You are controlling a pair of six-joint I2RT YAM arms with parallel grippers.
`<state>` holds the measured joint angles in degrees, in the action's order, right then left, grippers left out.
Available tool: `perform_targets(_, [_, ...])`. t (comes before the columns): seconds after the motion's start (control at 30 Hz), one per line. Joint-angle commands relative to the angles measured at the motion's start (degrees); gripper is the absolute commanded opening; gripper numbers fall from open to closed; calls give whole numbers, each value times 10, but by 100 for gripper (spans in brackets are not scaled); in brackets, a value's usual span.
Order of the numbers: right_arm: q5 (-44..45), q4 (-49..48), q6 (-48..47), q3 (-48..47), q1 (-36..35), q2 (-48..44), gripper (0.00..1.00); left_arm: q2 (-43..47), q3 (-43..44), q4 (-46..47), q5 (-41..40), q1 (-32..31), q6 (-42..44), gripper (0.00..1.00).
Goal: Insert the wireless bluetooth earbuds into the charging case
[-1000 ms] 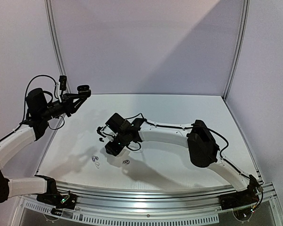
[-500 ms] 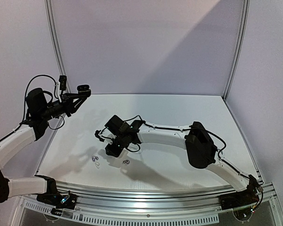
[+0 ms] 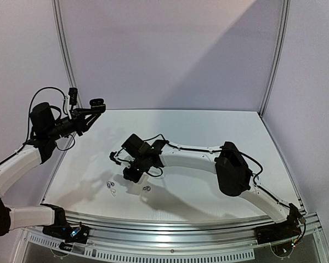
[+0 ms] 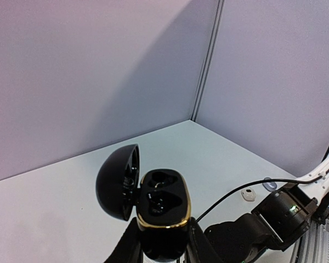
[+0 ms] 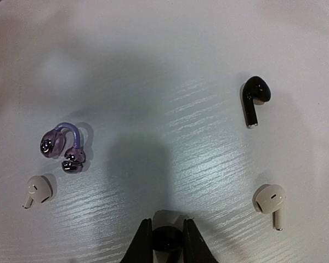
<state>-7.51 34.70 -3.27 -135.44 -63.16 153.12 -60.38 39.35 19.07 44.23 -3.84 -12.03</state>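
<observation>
Two grips: left jaws clamp the black case (image 4: 163,205) (hinged open), right jaws pinch a black earbud (image 5: 167,239).

White shells are seen along the long links of the left arm (image 3: 16,161) and the right arm (image 3: 189,156), with bulky black housings at the joints. Thin black cables are looped beside both. Black, tapering fingers (image 5: 144,244) are carried by the right gripper (image 5: 167,241).
</observation>
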Motion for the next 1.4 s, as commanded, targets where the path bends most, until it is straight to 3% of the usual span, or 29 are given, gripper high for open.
perform_targets(0.0, [12, 14, 11, -6, 10, -42, 0, -3, -6, 17, 1, 5, 10, 0])
perform_targets(0.17, [32, -71, 70, 57, 56, -177, 0, 1, -3, 66, -9, -2, 21, 0])
perform_targets(0.3, [71, -195, 43, 111, 63, -290, 0, -4, 8, 99, -41, -33, 38, 0])
perform_targets(0.47, [94, -282, 39, 111, 63, -356, 0, -12, 21, 129, -93, -89, 52, 0])
perform_targets(0.9, [30, -496, 88, 168, 50, -417, 0, -73, 124, 162, -90, -205, 24, 0])
perform_targets(1.37, [27, -583, 21, 250, 27, -417, 0, -76, 127, 201, -94, -221, 25, 0])
